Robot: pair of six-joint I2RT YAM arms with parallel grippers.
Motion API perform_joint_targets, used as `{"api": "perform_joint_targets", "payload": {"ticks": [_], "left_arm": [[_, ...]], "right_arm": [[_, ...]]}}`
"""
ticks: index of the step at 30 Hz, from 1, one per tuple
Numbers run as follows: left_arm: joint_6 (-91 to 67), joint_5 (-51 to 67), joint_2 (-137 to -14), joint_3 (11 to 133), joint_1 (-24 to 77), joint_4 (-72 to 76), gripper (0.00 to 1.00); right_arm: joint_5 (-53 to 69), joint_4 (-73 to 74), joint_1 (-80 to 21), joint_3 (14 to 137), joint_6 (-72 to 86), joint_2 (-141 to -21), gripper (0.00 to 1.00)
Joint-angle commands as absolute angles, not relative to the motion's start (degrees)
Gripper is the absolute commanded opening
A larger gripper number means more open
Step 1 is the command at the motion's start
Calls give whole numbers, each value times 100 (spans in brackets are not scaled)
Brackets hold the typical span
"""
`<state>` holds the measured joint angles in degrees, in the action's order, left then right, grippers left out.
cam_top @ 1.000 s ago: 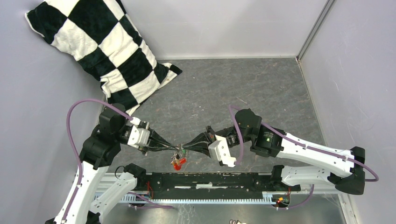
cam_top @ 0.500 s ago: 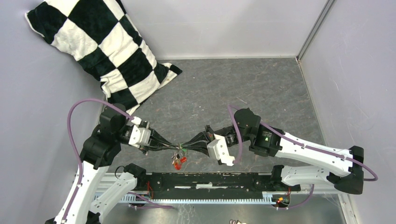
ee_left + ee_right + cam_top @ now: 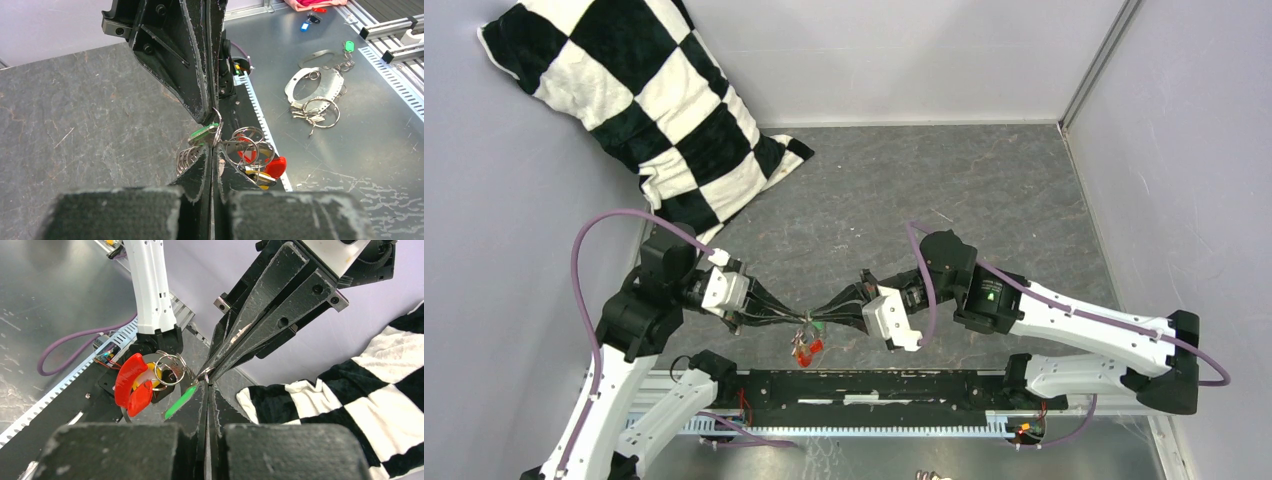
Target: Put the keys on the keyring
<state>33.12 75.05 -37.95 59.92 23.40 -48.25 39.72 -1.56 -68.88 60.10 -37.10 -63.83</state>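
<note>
Both grippers meet tip to tip high over the table's near edge. My left gripper [image 3: 798, 320] [image 3: 212, 150] is shut on the keyring [image 3: 216, 129], a thin silver loop seen edge-on between its tips. My right gripper [image 3: 817, 321] [image 3: 206, 383] is shut too, pinching at the same spot, with the green key [image 3: 181, 401] [image 3: 204, 132] lying along its left finger. The red key [image 3: 276, 166] [image 3: 131, 382] and the yellow key [image 3: 257, 176] hang below on small rings [image 3: 169, 369]. In the top view the cluster [image 3: 804, 347] dangles under the tips.
A black-and-white checkered pillow [image 3: 654, 110] leans in the back left corner. A black rail [image 3: 874, 385] runs along the near edge between the arm bases. Handcuffs and a ring of small keys lie on the steel shelf below. Grey walls close in on three sides.
The right wrist has shifted slightly left and away, pushing its tips closer into the left gripper's. The hanging keys have swung a little. Both grippers stay shut.
</note>
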Motion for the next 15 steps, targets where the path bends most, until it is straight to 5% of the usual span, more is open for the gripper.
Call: {"api": "perform_joint_targets", "payload": {"ticks": [1,15], "left_arm": [[3538,7377,-3885,6117,2356,-4988,2],[4205,7282,-3912,6284,2359,-5677,2]], "right_arm": [[4079,-513,-6895,6404,-3562,-6453,0],[3943,-752,-6898,6490,-3297,-6574,0]]}}
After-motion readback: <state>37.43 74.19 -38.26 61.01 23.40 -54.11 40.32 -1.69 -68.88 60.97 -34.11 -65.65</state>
